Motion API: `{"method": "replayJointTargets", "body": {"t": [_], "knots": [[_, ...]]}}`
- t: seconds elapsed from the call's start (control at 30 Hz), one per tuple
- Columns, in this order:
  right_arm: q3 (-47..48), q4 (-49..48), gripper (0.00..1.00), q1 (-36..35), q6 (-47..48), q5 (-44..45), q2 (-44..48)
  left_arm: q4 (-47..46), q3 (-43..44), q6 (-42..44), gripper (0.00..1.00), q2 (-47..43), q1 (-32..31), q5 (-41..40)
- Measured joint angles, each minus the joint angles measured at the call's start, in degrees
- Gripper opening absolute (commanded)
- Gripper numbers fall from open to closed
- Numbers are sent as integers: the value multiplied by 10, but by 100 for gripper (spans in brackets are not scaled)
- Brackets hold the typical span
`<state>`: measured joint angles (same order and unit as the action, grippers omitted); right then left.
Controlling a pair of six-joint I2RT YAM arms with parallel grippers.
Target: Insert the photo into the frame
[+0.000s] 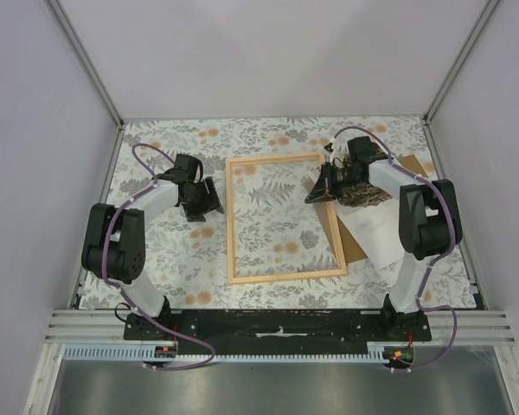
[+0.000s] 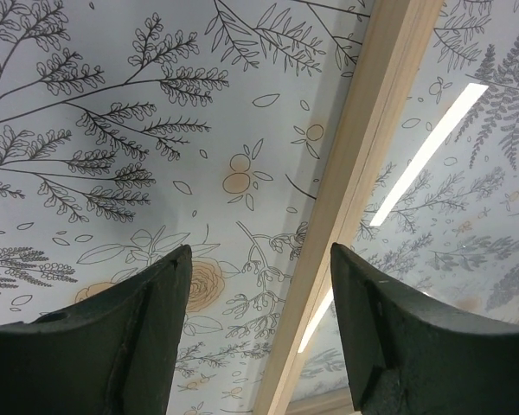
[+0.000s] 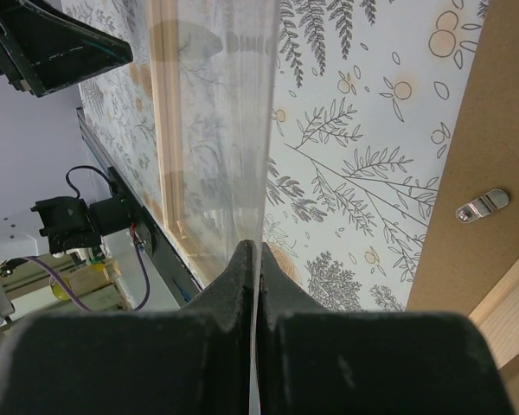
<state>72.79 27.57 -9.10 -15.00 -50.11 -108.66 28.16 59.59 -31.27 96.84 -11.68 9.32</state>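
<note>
- The photo (image 1: 372, 223), a rectangular paper print with a dark wooded band and a pale area, lies outside the frame (image 1: 287, 276), a thin rectangle of light natural wood. It sits just beside the frame's right rail, partly under your right arm (image 1: 426, 226), so its full outline is hidden.
- It rests on the flat brown backing board (image 3: 493, 121), which also lies to the right of the frame. Whether the board touches that rail or slips under it, I cannot tell.
- From what shows of the photo, its long axis appears to run roughly along the frame's right rail, near to far.
- Your right gripper (image 3: 256, 259) is over the frame's right rail, jaws fully closed on the edge of a thin clear sheet (image 3: 221, 130) that reaches out across the frame's opening. It does not hold the photo.
- Those jaws point toward the frame. The photo lies behind them, on the side away from the frame.
- Your left gripper (image 2: 261, 259) sits at the frame's left rail, jaws wide apart with nothing between them. Contact with the rail cannot be confirmed.
- Judgement: the right gripper is much nearer the photo, since the left gripper is across the whole frame from it. Insertion has not begun. The right jaws must be freed of the clear sheet before you can turn back for the photo.
</note>
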Motion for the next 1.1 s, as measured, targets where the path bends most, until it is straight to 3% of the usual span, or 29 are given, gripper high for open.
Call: {"method": "replayJointTargets", "body": {"t": [1.1], "knots": [[16,8,0,22,16,-16,-28,-5,0,0,70,7,0,13]]}}
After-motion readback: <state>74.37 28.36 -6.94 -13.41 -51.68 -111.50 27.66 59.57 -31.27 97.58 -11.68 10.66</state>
